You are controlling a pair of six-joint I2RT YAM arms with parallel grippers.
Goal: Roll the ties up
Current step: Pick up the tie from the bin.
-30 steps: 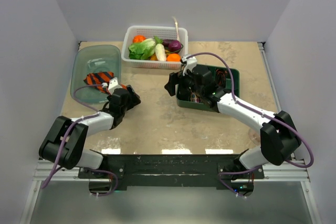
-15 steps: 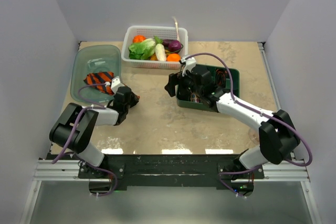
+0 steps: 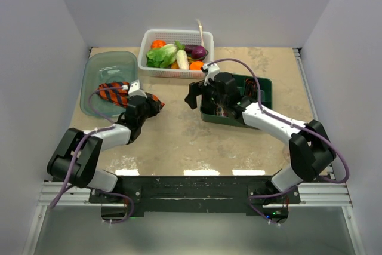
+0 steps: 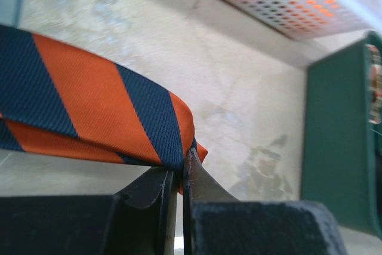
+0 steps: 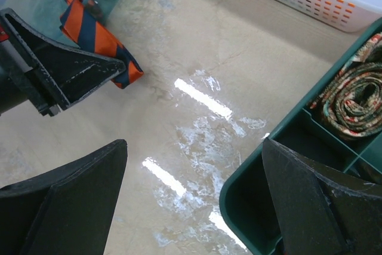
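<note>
The left claw [image 4: 182, 168] is clenched on the very tip of the orange-and-navy diagonally striped fabric necktie [image 4: 101, 111], which trails from the clear plastic tub [image 3: 107, 67] at ten o'clock onto the marbled bench [image 3: 179, 141]. So thin a pinch could slip, or the tub's rim could snag the fabric. The right claw [image 5: 194, 147] hangs released at one o'clock.

My left arm [image 3: 110, 137] and right arm [image 3: 268, 120] wear white shells between black joints. A purple cable [image 3: 237, 61] loops along each. My fingers [image 5: 310, 201] are matte black wedges.

one striped tie [image 4: 89, 100], one basket [image 3: 170, 72], one green tray [image 4: 334, 135]
</note>
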